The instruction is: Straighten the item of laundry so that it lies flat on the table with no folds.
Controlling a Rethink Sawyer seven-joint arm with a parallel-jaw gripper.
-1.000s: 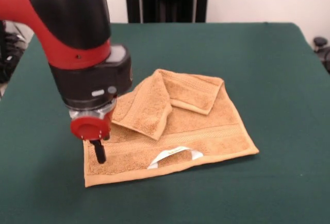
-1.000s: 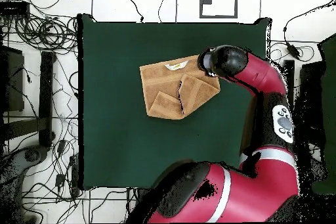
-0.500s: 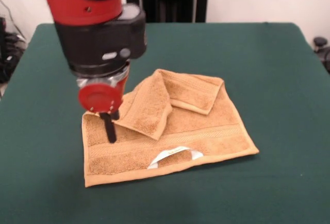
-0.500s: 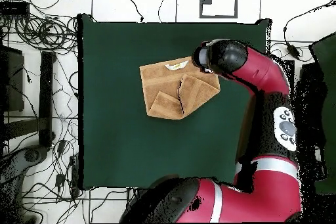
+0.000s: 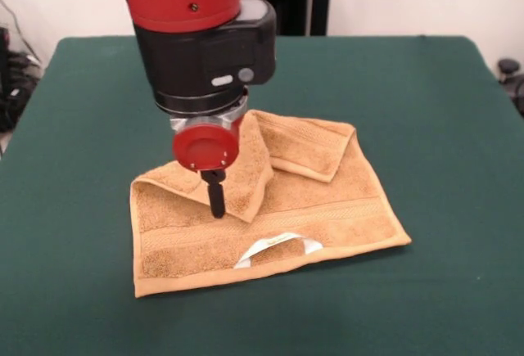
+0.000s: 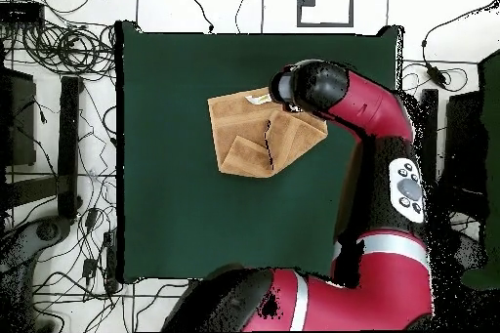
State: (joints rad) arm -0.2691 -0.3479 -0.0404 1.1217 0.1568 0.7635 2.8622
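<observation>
Towel (image 5: pixel 270 209) lies mid-table (image 5: pixel 442 94), two far corners folded inward over its middle, flaps meeting in ridge; white label (image 5: pixel 278 247) sticks out at towel's near hem. Cables (image 6: pixel 59 46) litter floor beside table in overhead view. Arm (image 6: pixel 371 114) reaches down over towel's folded part, wrist hiding part of flap. Gripper (image 5: pixel 215 196) points straight down, dark tip at folded flap's edge; fingers appear as single dark stub, spread impossible to tell.
</observation>
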